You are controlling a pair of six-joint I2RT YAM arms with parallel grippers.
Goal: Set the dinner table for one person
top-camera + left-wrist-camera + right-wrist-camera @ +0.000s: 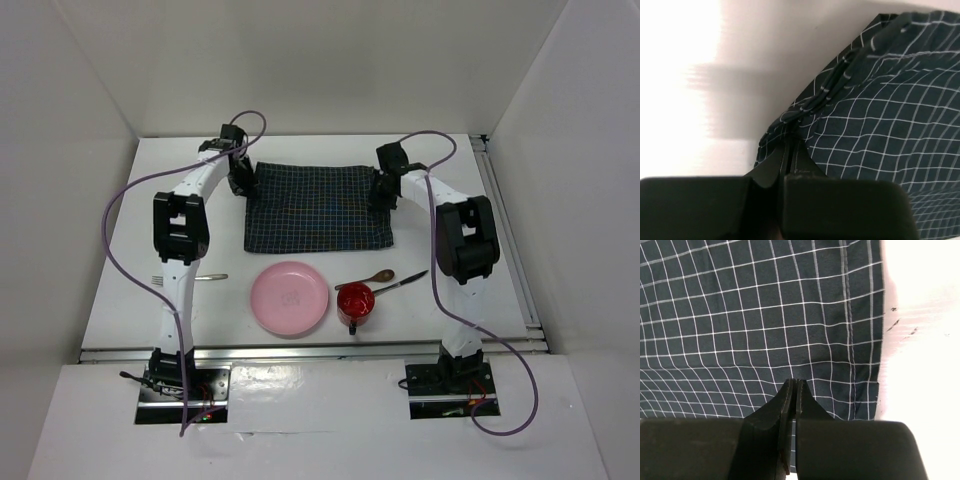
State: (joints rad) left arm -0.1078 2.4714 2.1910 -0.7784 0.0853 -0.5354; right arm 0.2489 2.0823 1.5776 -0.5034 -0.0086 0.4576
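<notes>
Closest to the arm bases, on the big white dinner table (120, 300): a pink plate (289, 298), round and bare. Just beside it on the right, a red cup (355, 301). Right behind the cup, a wooden spoon (368, 278) and a thin dark piece of cutlery (402, 282), both slanted, side by side; too small to name the dark one. Left of the plate, a silver fork (212, 277), lying flat, partly hidden under the left arm.

Farther back, near the middle of the table, a dark blue checked cloth mat (318, 207), spread out almost flat.

At the mat's left edge, toward the far corner, the left gripper (241, 183). Black fingers (840, 210) squeezed tight together, with a bunched-up fold of the mat's edge pinched at the tips.

At the mat's right edge, the right gripper (382, 190). Fingers (765, 435) squeezed tight together too, tips down on the flat cloth close to its hem. Hard to tell if any cloth is caught between them.

All around and under everything, the same white table, with metal rails (300, 350) along its near and right edges.
</notes>
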